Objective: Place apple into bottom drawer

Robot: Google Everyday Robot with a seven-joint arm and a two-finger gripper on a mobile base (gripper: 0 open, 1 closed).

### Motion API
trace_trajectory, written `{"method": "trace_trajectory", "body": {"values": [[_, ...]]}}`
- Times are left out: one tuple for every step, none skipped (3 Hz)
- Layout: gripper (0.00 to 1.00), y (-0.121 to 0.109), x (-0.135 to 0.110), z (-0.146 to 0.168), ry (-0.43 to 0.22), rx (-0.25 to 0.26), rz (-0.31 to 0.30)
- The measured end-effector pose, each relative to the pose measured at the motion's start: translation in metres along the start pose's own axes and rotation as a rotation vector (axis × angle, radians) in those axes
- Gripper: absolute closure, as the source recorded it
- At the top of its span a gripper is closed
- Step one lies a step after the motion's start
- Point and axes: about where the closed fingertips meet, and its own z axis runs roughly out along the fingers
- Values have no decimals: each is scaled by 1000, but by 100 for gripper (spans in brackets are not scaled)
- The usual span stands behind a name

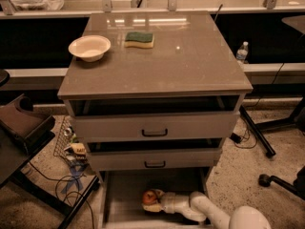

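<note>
The red-orange apple (150,200) is low inside the open bottom drawer (119,194), the pulled-out tray under the grey-brown cabinet. My gripper (160,201) reaches in from the lower right on a white arm and is at the apple's right side, closed around it. The apple sits near the drawer's floor, left of centre. Whether it rests on the floor I cannot tell.
A cream bowl (89,47) and a green-yellow sponge (139,39) sit on the cabinet top (190,61). Two upper drawers with black handles (154,132) stand slightly open. A wire basket and cables (71,151) lie at left; a chair base (281,182) and water bottle (242,52) at right.
</note>
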Motion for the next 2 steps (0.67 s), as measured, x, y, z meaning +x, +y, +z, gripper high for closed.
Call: {"method": "trace_trajectory", "body": {"values": [[80,1,0,1,0,-3,1],[57,3,0,3,-1,-7,2]]}}
